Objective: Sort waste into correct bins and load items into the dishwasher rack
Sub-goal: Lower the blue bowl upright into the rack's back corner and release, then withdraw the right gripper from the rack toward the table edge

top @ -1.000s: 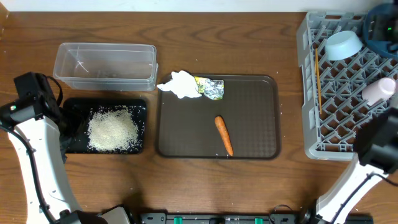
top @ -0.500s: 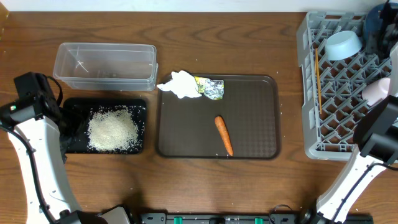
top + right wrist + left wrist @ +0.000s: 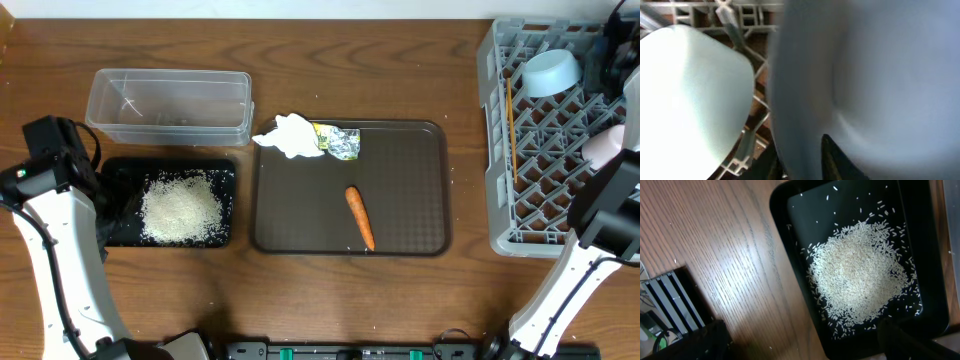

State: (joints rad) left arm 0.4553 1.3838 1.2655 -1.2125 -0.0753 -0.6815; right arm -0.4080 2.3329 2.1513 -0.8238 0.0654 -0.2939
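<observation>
Right claw point(image 3: 802, 162) by dark-blue bowl point(image 3: 865, 75) at rack point(image 3: 540, 180), grip unclear; rice point(image 3: 181, 207) binned, carrot point(image 3: 360, 217), tissue point(image 3: 292, 135), wrapper point(image 3: 340, 140) unsorted.

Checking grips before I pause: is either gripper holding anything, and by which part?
The left gripper holds nothing, open above the rice. The right gripper straddles the rim of the large blue bowl; whether it clamps it cannot be told.

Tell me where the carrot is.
Overhead view: the carrot lies near the middle of the brown tray, toward its near edge, well apart from the tissue and wrapper at the tray's back left corner.
</observation>
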